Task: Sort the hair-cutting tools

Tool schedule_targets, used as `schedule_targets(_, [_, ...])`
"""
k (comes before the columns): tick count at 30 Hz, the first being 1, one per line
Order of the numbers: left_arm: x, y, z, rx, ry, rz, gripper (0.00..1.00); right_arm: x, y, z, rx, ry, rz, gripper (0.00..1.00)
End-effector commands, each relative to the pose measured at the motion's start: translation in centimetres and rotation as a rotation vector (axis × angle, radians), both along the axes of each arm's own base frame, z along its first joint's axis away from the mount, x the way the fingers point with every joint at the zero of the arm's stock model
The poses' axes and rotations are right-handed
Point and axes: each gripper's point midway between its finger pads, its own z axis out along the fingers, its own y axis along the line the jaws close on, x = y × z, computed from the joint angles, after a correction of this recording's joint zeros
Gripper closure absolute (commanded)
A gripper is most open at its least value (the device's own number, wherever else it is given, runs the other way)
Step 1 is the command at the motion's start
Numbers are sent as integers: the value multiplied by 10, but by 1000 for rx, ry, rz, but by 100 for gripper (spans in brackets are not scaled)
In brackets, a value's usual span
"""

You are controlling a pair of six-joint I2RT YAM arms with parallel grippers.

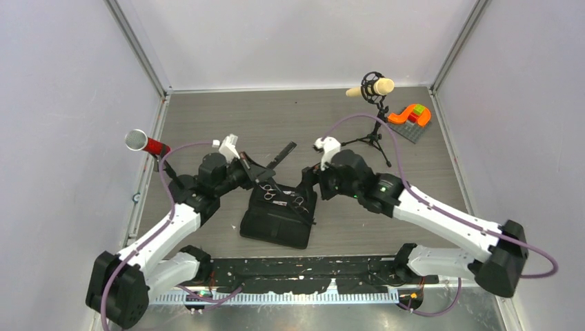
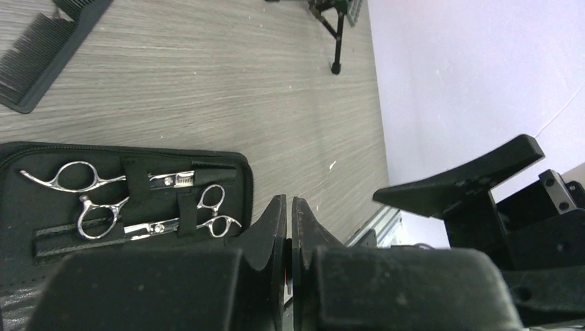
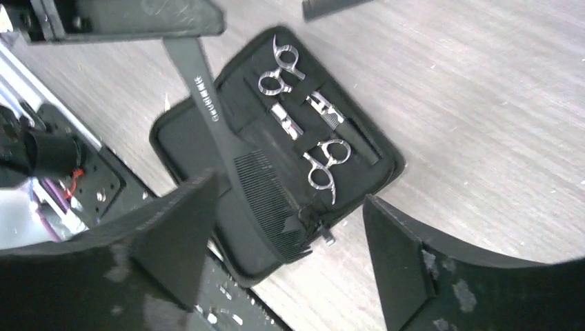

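Observation:
Two silver scissors [image 2: 103, 178] [image 2: 159, 221] lie strapped in the open black case [image 2: 14, 231]; they also show in the right wrist view [image 3: 283, 69] [image 3: 324, 162]. My left gripper [image 2: 289, 203] is shut on the handle of a black comb [image 3: 207, 96], which slants down over the case [image 3: 186, 138], teeth end low. My right gripper [image 3: 290, 200] is open and empty, hovering over the case's corner by the comb's teeth. A second black comb [image 1: 281, 153] lies on the table beyond the case and shows in the left wrist view [image 2: 41, 48].
A beige microphone [image 1: 371, 87] on a tripod stands at the back right. A red microphone [image 1: 146, 143] stands at the left edge. An orange and green block piece [image 1: 412, 116] sits on a grey plate at far right. Walls enclose three sides.

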Motion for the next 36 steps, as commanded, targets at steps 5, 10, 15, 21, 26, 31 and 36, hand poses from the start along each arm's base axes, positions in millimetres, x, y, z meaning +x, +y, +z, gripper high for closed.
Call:
schedule_targets(5, [3,34,50,-176,-217,206,100,18,-9,47,517,-76,-166,1])
schedule_targets(10, [-5,54,72,-293,-298,309,100,9,-8,53,668,-64,-156,3])
schedule_targets(15, [-12,70,86,-419,-354,384,100,6,-7,50,773,-51,-163,15])
schedule_targets(21, [-16,79,95,-516,-360,425,100,6,-8,53,851,-44,-165,25])
schedule_targets(26, [-17,81,96,-575,-353,427,100,8,-9,50,894,-25,-158,35])
schedule_targets(31, [-19,78,97,-609,-345,408,100,8,-10,49,945,-5,-142,43])
schedule_targets(36, [-19,77,93,-630,-328,405,100,5,-5,57,989,-11,-86,61])
